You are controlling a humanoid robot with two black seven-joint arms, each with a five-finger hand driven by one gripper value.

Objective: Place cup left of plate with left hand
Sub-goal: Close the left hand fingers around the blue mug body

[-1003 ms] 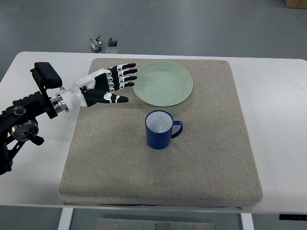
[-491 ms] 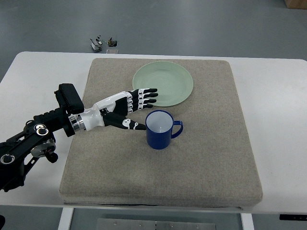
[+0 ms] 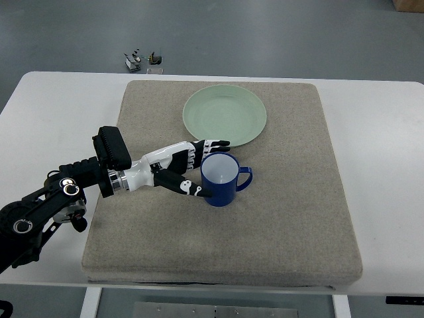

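Reaching stage, by the look of it: left hand (image 3: pixel 187 170) at the cup (image 3: pixel 221 179), fingers (image 3: pixel 213 145) spread along the far side of the rim, thumb low against the near wall, wrapping the mug's left flank but not visibly closed on it; touching or a hair off, hard to say from above; best judged as open and holding nothing; right hand nowhere in the picture.

Next, probably: closing fingers and thumb around the body on the side away from the handle, firm enough to lift without tipping; then carrying up and leftward, clear of the plate (image 3: pixel 225 116), and setting down upright on the bare mat (image 3: pixel 298 218) left of the plate's rim; care needed near the plate's lower edge, close to the fingertips.

Cup: deep blue, glossy, pale inside, apparently empty; upright on the mat, handle pointing right; just below the plate's lower edge, near it but apart, roughly under its middle rather than to its left; task therefore not yet done.

Plate: pale green, round, flat on the mat towards the far edge; all on a white table (image 3: pixel 40 112).
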